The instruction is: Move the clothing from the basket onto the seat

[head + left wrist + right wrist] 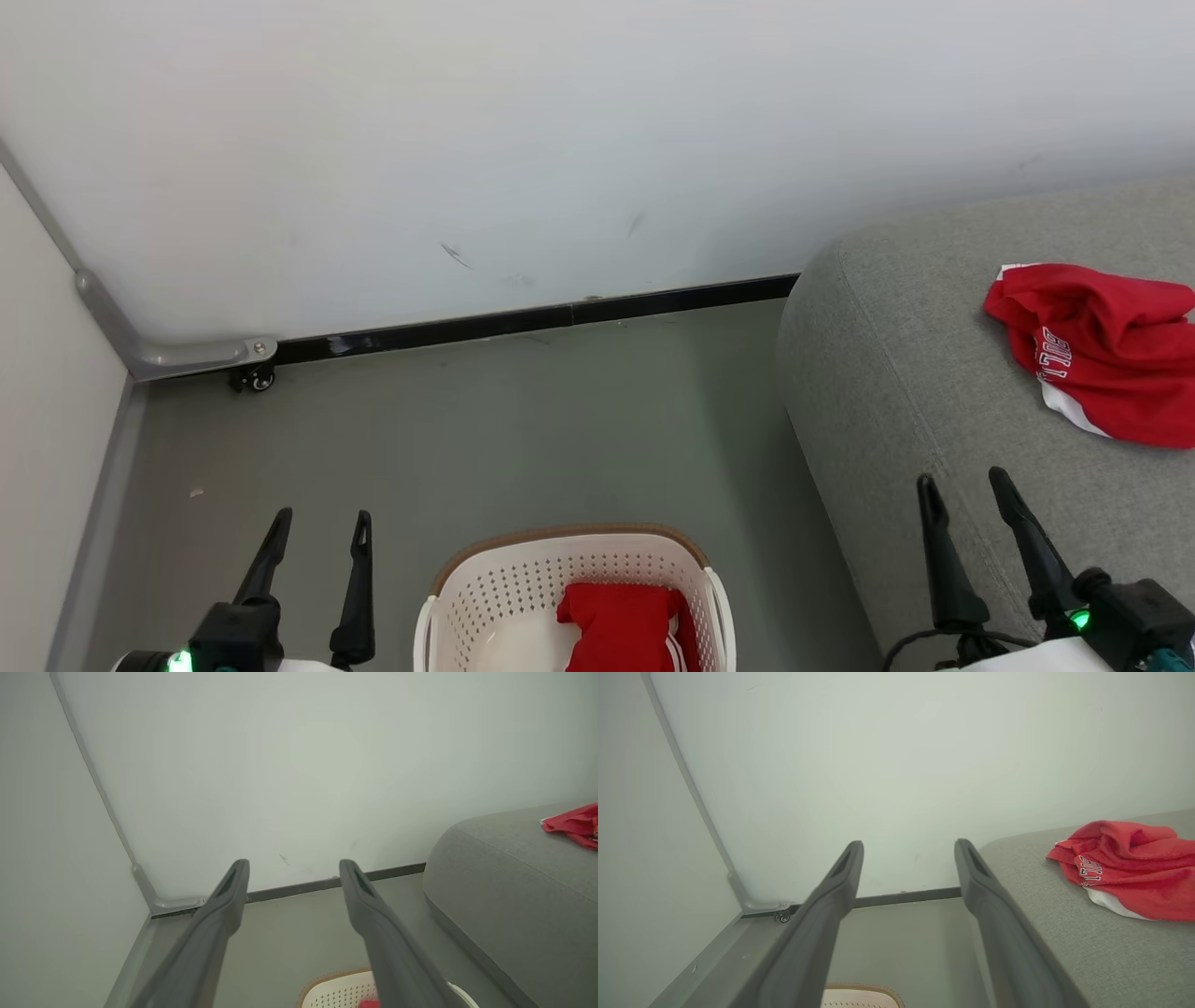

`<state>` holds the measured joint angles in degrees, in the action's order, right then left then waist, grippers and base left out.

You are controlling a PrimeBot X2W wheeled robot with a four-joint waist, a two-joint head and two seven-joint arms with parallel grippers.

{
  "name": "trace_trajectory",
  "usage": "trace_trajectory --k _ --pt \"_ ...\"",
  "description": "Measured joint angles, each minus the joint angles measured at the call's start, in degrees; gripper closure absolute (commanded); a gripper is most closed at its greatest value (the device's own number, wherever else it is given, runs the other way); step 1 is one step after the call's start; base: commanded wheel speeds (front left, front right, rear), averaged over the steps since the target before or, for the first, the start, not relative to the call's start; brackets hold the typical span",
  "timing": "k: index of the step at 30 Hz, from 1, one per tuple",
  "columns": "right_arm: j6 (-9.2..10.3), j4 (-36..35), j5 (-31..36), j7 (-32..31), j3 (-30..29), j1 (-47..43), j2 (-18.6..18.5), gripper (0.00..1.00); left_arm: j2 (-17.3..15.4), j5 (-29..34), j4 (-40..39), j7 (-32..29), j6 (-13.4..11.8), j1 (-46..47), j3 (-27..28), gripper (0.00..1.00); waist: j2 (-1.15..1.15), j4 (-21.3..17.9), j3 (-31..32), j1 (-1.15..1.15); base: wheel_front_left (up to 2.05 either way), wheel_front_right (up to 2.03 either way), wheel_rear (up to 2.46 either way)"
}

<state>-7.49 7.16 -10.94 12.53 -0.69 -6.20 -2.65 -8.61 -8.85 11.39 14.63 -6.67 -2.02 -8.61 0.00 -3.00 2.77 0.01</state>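
Note:
One red garment with white lettering lies crumpled on the grey seat at the right; it also appears as the red garment and, at the far right edge, the red garment. A second red piece with white stripes lies in the cream basket on the floor at bottom centre. My left gripper stands open and empty to the left of the basket. Over the seat's front edge, my right gripper is open and empty too.
A white wall with a dark baseboard runs behind. A grey metal frame with a small caster sits in the left corner. Grey floor lies between the basket, wall and seat.

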Motion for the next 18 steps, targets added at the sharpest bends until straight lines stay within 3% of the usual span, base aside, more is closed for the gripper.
trace_trajectory --k 18 --pt "0.00 -5.3 0.8 0.1 -4.4 -2.1 0.3 0.00 0.1 2.6 5.9 0.0 4.4 7.2 -6.3 0.00 0.00 -1.5 -5.2 0.00 0.00 0.00 0.00"
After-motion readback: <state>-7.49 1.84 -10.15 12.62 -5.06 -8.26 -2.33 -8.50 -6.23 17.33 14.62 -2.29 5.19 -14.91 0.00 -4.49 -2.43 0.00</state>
